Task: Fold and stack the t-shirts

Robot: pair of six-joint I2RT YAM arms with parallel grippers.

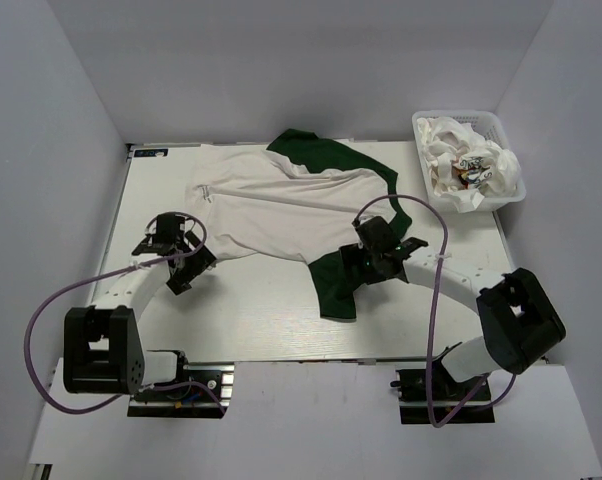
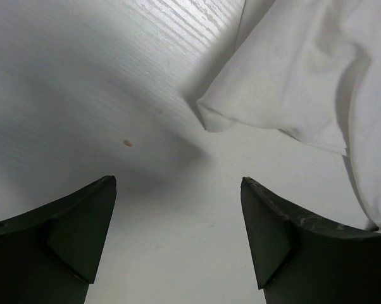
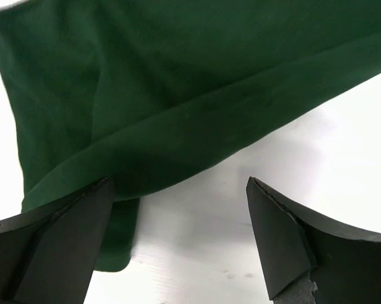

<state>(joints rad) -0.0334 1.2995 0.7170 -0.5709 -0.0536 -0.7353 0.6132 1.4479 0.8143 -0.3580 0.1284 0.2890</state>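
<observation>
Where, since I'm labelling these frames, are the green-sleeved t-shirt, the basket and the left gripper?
green-sleeved t-shirt [image 1: 271, 205]: top external view, on its white body.
basket [image 1: 461, 114]: top external view, on its far rim.
left gripper [image 2: 178, 180]: left wrist view, midway between its open fingertips.

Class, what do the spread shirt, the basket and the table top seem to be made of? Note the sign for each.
Shirt: soft matte cloth, probably cotton knit; it creases and drapes. Basket: white plastic, seemingly; thin, stiff, smooth rim. Table top: white, faintly grained board, maybe laminate.
</observation>
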